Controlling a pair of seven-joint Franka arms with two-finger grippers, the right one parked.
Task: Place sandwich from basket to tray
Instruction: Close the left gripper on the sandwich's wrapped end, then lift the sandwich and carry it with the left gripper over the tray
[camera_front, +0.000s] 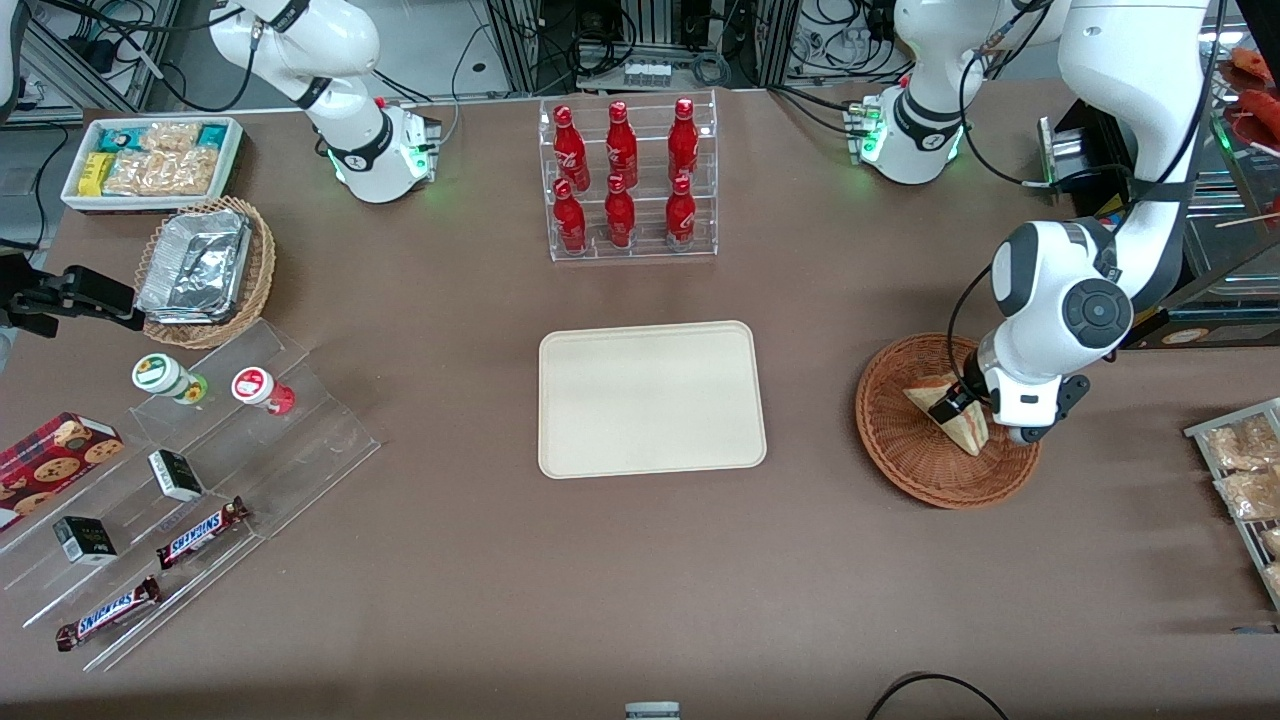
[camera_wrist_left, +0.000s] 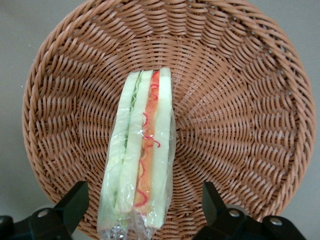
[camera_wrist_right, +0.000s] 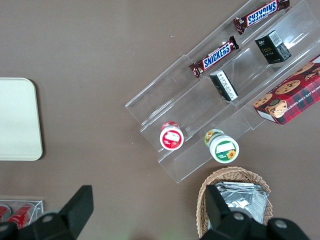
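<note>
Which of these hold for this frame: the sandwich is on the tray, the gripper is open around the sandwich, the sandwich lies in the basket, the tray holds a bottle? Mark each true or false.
1. The sandwich is on the tray. False: it is in the basket.
2. The gripper is open, one finger on each side of the sandwich. True.
3. The sandwich lies in the basket. True.
4. The tray holds a bottle. False: nothing is on it; the bottles stand in a clear rack.
</note>
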